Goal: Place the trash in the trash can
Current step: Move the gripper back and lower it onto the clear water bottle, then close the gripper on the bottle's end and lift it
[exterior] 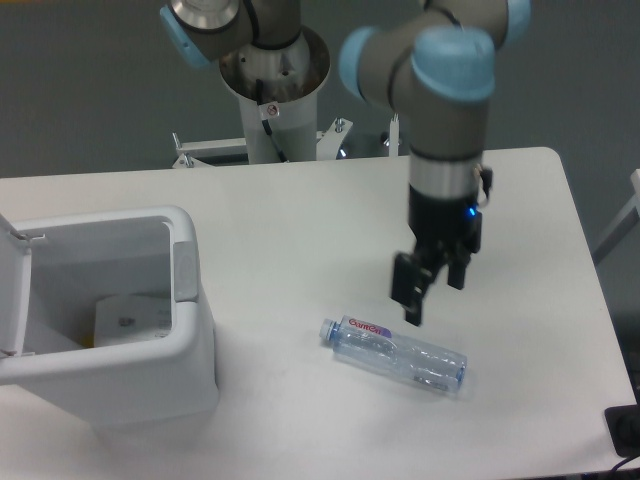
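the bottle (396,354) lies flat on the table (520,230), well right of the trash can (105,330), long axis running left-right, cap leftward. the gripper (428,290) hangs high above its right half, jaws apart and empty, needing descent.

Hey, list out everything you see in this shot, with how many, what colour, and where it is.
water bottle: one, clear with a red-lettered label and pale blue cap, lying on its side on the table, right of the bin.
trash can: one, white with a grey pad on its right rim, at the table's left edge, lid open.
items in the trash can: count unclear, whitish, lying at the bottom.
table: one, white, filling most of the view.
metal brackets: a few, silver, behind the table's far edge.
robot arm: one, grey with pale blue joints, reaching over the table.
gripper: one, black, above the bottle, empty; opening hard to judge.
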Available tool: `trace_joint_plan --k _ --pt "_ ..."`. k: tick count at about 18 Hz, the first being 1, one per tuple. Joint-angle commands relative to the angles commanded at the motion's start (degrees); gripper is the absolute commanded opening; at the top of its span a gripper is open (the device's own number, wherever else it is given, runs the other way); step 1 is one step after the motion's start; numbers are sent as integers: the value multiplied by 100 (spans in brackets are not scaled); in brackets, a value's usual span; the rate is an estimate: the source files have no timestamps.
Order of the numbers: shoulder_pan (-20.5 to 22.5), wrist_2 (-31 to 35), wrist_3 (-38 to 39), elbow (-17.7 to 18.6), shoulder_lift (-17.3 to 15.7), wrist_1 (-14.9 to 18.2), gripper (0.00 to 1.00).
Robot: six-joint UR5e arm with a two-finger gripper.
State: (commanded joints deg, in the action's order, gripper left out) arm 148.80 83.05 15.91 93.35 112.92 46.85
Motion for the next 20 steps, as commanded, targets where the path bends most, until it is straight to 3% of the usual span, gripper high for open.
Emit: trace_joint_plan --k 3,7,20 --pt "-9 9 53 -403 579 0 100" --pt "-35 44 53 -624 1082 -17 100" --pt "-202 378 105 -818 1636 -70 100"
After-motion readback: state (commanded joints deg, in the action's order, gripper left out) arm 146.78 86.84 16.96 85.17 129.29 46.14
